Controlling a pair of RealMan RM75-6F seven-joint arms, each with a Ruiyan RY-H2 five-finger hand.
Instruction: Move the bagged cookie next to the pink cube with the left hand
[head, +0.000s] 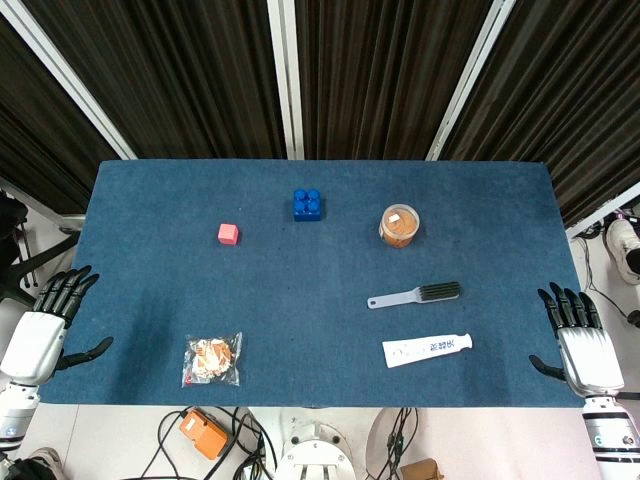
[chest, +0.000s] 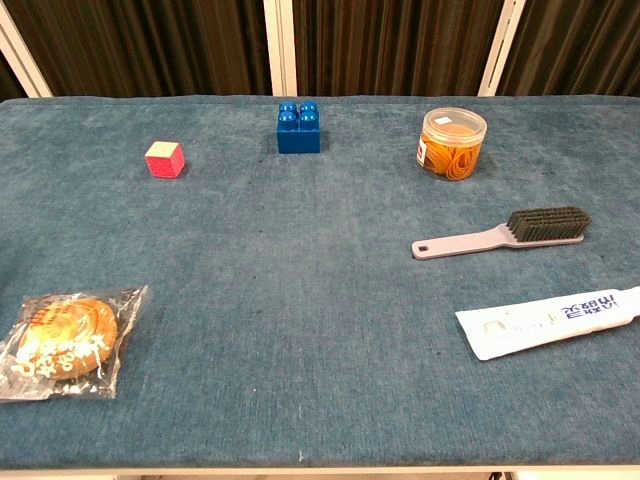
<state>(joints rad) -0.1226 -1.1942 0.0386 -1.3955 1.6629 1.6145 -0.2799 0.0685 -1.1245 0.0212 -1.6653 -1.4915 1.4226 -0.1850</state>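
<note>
Blue felt covers the desk (head: 300, 330), and from the head view we see everything spread well apart on it, which we judge leaves room for a reach from either side. Our bagged cookie (head: 212, 360) lies flat near the front edge on the left. The pink cube (head: 228, 234) sits farther back on the same side, almost straight beyond the cookie, so we expect a short push or carry away from us. A blue brick (head: 308, 204) stands at the far middle, a jar (head: 399, 226) of orange contents to its right, then a brush (head: 415, 295) and a white tube (head: 427, 348) nearer on the right. Our left robot hand (head: 52, 325) rests off the desk's left edge, fingers spread and holding nothing; it is the one closest to the cookie, which suits the task. Our right robot hand (head: 578, 335) waits off the right edge, also wide and empty.

From the chest view neither robot hand shows. The cookie (chest: 68, 343) fills the near left corner, its clear wrapper crinkled and loose at the ends, so we think the fingers may slip on it. The cube (chest: 164, 159) stands far left, the brick (chest: 299, 126) beyond centre, the jar (chest: 452, 144) far right, the brush (chest: 505, 232) and tube (chest: 550, 320) nearer right. Nothing has been grasped yet.
</note>
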